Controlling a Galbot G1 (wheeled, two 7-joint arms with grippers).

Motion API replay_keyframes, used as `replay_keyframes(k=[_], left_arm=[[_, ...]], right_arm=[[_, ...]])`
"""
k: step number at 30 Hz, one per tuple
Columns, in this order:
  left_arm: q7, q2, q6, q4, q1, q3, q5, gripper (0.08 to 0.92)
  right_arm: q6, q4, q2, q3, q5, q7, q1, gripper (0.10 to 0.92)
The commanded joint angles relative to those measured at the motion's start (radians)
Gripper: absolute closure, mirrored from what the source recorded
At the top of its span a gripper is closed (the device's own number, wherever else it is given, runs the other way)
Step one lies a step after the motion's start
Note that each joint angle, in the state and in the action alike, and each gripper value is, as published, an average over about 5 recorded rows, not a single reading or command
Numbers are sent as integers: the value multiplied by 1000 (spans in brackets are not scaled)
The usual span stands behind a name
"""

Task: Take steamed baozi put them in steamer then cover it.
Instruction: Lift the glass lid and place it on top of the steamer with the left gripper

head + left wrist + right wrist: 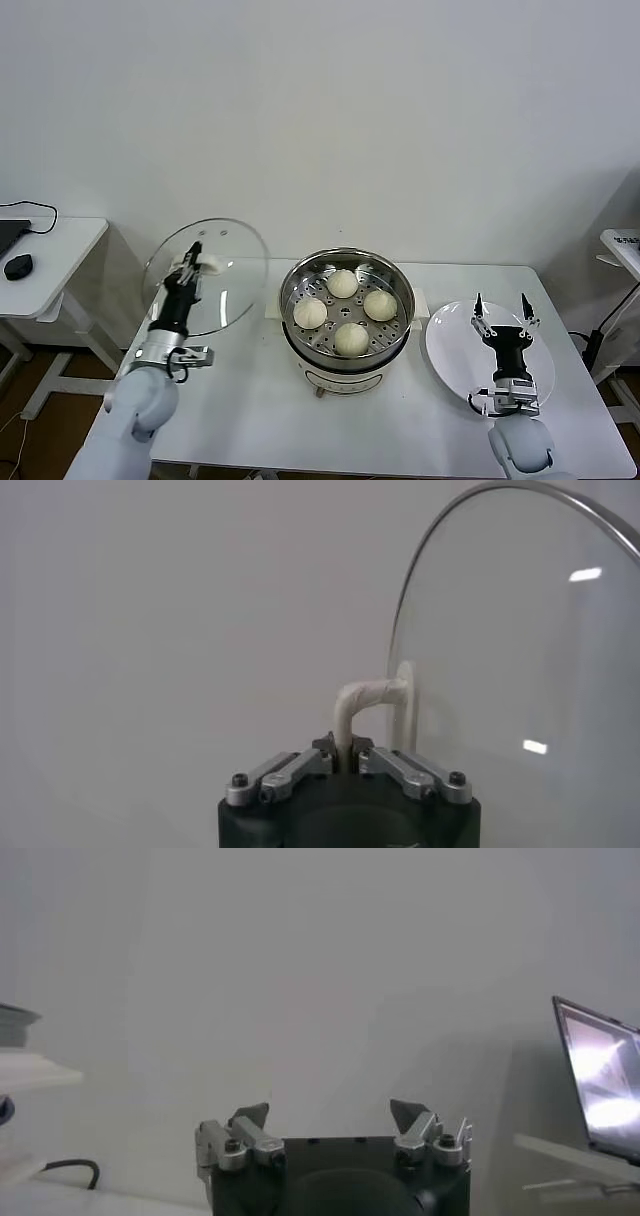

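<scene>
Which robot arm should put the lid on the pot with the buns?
The left. Its hand is already shut on the lid's handle, holding it up beside the steamer, where all four buns sit. The right hand is open and empty over the plate.

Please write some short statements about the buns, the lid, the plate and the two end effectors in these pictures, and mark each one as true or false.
1. All four baozi lie in the steamer. True.
2. The glass cover sits on the steamer. False: it is held up on edge, to the robot's left of the steamer.
3. The left end effector is shut on the cover's handle. True.
4. The right end effector grips a bun. False: it is open and empty, above the white plate.
5. One bun is left on the white plate. False: the plate holds no bun.
</scene>
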State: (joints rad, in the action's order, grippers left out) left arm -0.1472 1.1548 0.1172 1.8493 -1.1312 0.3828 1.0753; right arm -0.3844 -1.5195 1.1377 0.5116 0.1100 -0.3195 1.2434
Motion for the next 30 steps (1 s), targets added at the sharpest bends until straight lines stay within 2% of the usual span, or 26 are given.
replay_keyframes(k=[1,7,13,21,30], left_arm=[[179,34,289,350,42,-371,45,810],[359,125,368,315,110,-506,237,810],[495,203,442,200,178,-600,356,810],[510,304,472,33,236,-651,409,810],[506,380,468,-44,233,-617,476,810]], right_arm=[[8,8,1,7,2,-2,-12,203],[7,23,12,9,-3,1,-18,203],[4,50,24,8,-10,3,-28,203],[3,76,42,11,-18,5,-43,203],[3,88,48,21,-21,6,-48,203]])
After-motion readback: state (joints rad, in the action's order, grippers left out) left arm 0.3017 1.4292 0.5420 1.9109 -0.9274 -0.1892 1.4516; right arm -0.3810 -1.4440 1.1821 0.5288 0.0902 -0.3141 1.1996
